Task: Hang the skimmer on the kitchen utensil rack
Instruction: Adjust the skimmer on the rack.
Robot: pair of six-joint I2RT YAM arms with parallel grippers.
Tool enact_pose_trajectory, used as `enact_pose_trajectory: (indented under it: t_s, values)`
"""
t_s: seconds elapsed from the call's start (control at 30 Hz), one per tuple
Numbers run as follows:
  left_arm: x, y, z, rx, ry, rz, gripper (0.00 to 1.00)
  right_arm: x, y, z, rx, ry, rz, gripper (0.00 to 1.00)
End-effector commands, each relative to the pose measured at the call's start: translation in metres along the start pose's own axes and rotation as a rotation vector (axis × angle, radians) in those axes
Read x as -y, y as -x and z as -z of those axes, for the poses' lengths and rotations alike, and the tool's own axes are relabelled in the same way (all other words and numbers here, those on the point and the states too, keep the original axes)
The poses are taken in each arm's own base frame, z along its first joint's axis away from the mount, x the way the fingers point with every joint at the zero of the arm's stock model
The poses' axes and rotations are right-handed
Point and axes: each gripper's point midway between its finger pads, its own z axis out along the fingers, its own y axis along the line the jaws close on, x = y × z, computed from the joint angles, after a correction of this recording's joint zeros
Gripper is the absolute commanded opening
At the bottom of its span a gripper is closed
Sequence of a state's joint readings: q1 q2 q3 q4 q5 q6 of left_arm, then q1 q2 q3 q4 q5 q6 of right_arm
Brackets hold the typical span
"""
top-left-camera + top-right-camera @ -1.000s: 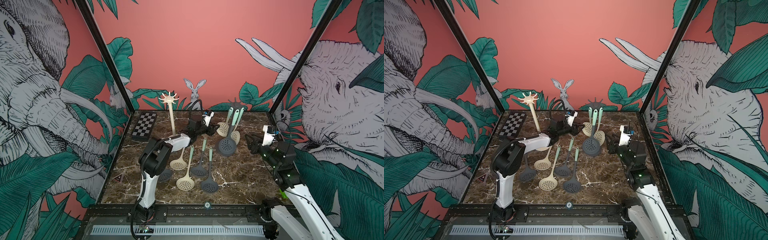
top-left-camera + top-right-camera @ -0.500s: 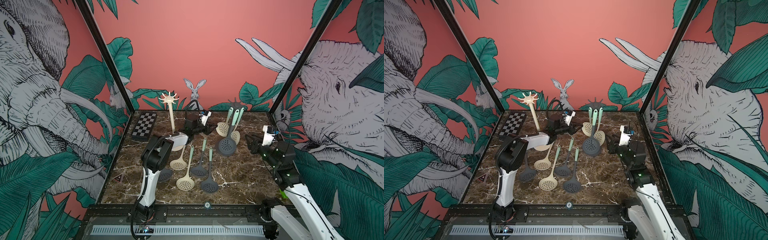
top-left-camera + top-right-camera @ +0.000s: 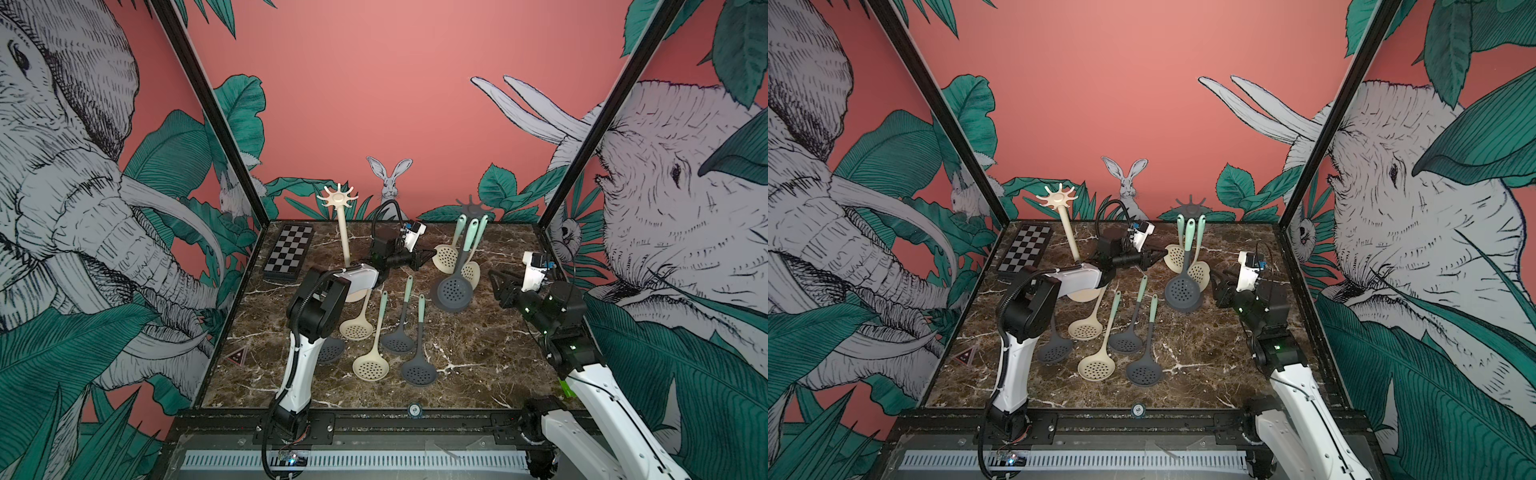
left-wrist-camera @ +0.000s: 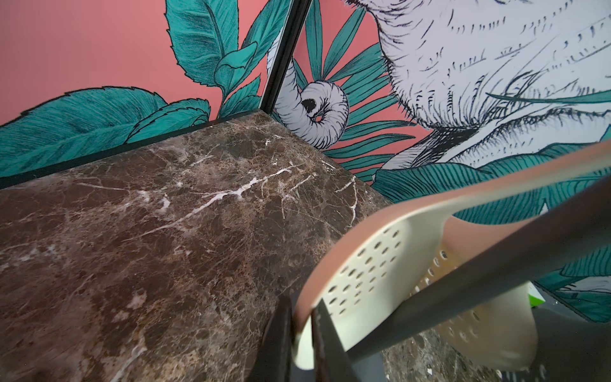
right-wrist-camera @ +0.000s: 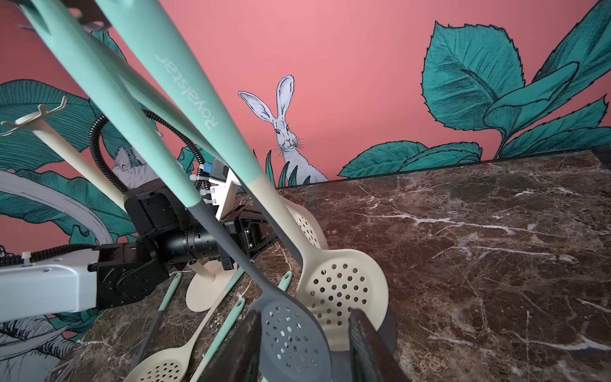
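"Three skimmers hang on the dark rack [image 3: 471, 205] and five lie on the table [image 3: 478, 340]. Which one is yours?"

"The cream skimmer [image 3: 444, 258] on the side of the rack nearest my left arm. My left gripper [image 3: 423, 260] is pinched tight on the rim of its bowl. The left wrist view shows the thin edge caught between my fingers [image 4: 325, 344]."

"How does it lie from you?"

"Straight off my fingertips, toward my right. Its handle runs up to the rack's hooks and the bowl hangs low, so the long axis is near upright, a little tilted. I reach across it from the side."

"And your other arm?"

"My right gripper [image 3: 495, 279] stands on the right side of the rack, jaws part open and holding nothing, near the grey skimmer [image 3: 454, 291]. Both arms are close, but only the left has contact."

"What does the next move turn on?"

"That upright axis, I think. A sideways pull would only swing the bowl. If the skimmer is meant for the empty cream rack [image 3: 337, 199] on my left, it must rise off its hook first."
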State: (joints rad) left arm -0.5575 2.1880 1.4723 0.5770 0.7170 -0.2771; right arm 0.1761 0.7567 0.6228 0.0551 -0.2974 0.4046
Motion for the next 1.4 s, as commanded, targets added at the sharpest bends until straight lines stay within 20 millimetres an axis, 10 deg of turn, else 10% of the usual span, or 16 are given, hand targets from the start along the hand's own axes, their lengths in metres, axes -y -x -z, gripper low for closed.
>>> enact_pose_trajectory:
  t_s: [0.0, 1.37]
  values:
    - [0.007, 0.011, 0.000, 0.008, -0.029, -0.032, 0.06, -0.004, 0.010, 0.000, 0.046, 0.022, 0.005, 0.42]
    - [0.016, 0.022, 0.052, -0.175, 0.172, -0.296, 0.00, 0.003, 0.001, -0.002, 0.038, 0.017, -0.007, 0.42]
